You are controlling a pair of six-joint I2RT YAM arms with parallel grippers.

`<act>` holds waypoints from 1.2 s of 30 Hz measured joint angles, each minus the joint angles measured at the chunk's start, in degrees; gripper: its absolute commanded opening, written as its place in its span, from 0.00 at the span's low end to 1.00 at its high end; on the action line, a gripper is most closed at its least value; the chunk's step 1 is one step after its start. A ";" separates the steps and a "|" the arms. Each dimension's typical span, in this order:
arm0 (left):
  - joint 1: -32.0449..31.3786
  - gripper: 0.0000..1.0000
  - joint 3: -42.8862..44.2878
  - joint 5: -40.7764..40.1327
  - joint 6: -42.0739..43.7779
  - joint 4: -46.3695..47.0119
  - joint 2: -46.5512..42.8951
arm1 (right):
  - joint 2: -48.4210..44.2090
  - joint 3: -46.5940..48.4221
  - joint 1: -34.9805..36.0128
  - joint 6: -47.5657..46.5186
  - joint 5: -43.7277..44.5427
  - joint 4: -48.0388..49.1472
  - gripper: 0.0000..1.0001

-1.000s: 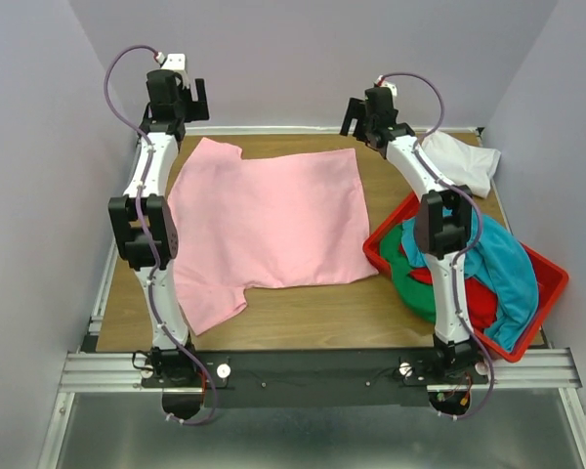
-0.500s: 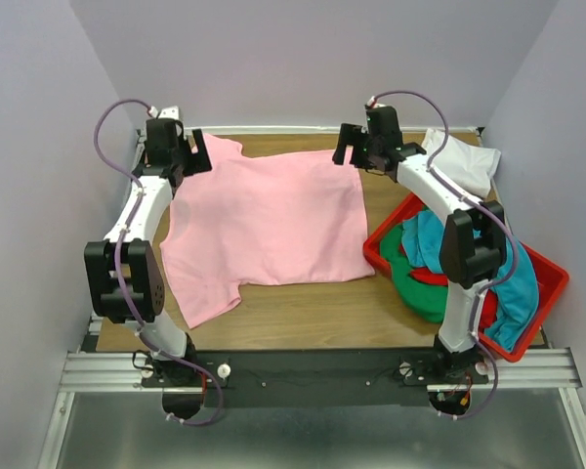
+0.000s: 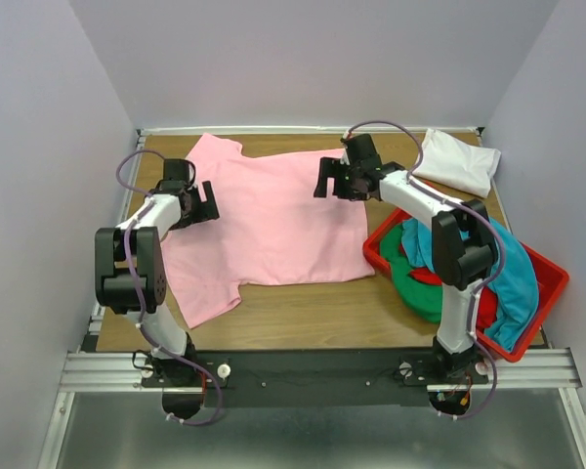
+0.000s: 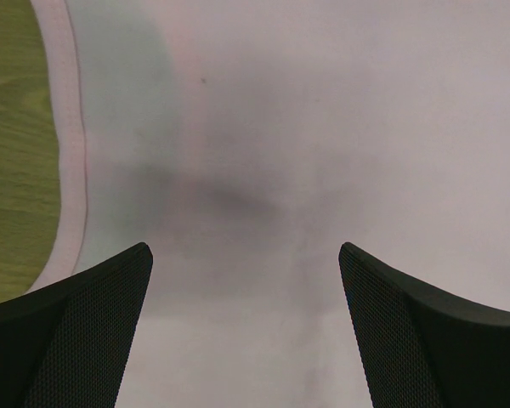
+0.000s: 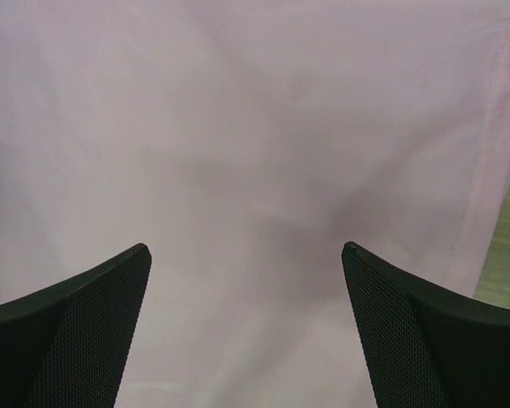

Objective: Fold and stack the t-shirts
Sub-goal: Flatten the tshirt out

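Observation:
A light pink t-shirt lies spread flat on the wooden table. My left gripper is open and low over the shirt's left edge; its wrist view shows pink cloth between the spread fingers and a hem with wood at the left. My right gripper is open and low over the shirt's upper right part; its wrist view is filled with pink cloth. A folded white t-shirt lies at the back right. Teal, green and red shirts lie in the bin.
A rigid red plastic bin stands at the right front, next to the right arm's base. Bare wooden table shows in front of the pink shirt. Purple walls close in the table on three sides.
Both grippers have come down from high at the back of the table and forward onto the pink shirt, the left at its left edge, the right at its upper right part.

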 measured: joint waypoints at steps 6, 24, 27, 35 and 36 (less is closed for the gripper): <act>0.26 0.98 0.24 1.68 -0.22 0.57 5.49 | 4.35 0.00 -0.02 1.64 -1.25 0.04 1.00; 2.91 0.98 12.79 2.91 1.36 3.48 16.04 | 15.19 11.67 -0.04 4.35 -0.79 -1.09 1.00; 3.02 0.98 17.09 2.86 1.92 2.73 18.93 | 18.56 17.49 -0.04 4.39 -0.70 -2.82 1.00; 3.02 0.98 21.07 1.75 2.49 0.57 21.09 | 23.32 26.38 -0.07 3.87 -0.96 -7.15 1.00; 2.99 0.98 20.20 0.90 2.38 0.31 20.24 | 23.32 26.45 -0.07 3.82 -0.98 -7.63 1.00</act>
